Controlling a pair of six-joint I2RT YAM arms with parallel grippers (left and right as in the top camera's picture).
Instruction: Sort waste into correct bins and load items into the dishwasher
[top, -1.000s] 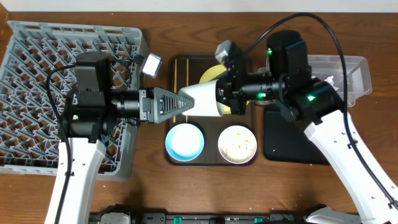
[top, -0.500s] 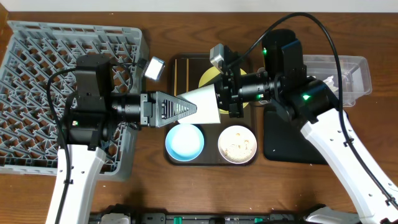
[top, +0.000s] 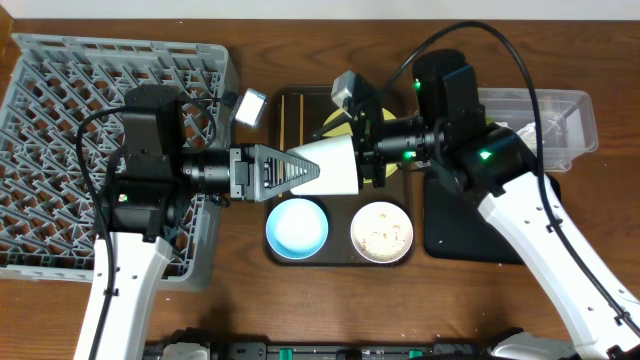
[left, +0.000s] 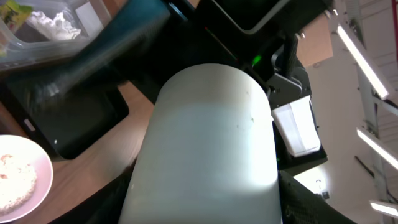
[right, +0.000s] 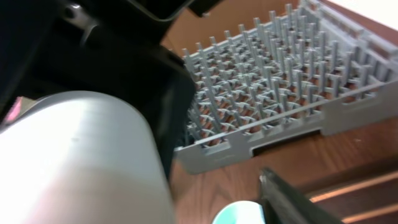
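The grey dish rack (top: 60, 120) fills the table's left side, its pegs bare in the overhead and right wrist views. At centre lies the dark brown serving tray (top: 339, 225), and to its right the glossy black tray (top: 470, 235), partly under the right arm. The clear tub (top: 560, 110) sits at the far right edge, holding the green-and-orange wrapper (left: 15, 12) and the white tissue (left: 53, 22). On the brown tray the yellow plate (top: 338, 122) shows at the back edge, largely hidden by the grippers. The light blue bowl (top: 297, 226) and the white bowl (top: 381, 230), which has rice scraps in it, stand side by side at the front. The small white cup (top: 335, 168) hangs on its side above the tray, between the two grippers. The left gripper (top: 310, 172) reaches over its narrow end, fingers close along both flanks; they clamp it. The right gripper (top: 368, 160) meets the wide end. Its one visible finger stands off the cup's side, and it is not holding the cup. The thin chopsticks (top: 283, 115) lie along the tray's left edge.
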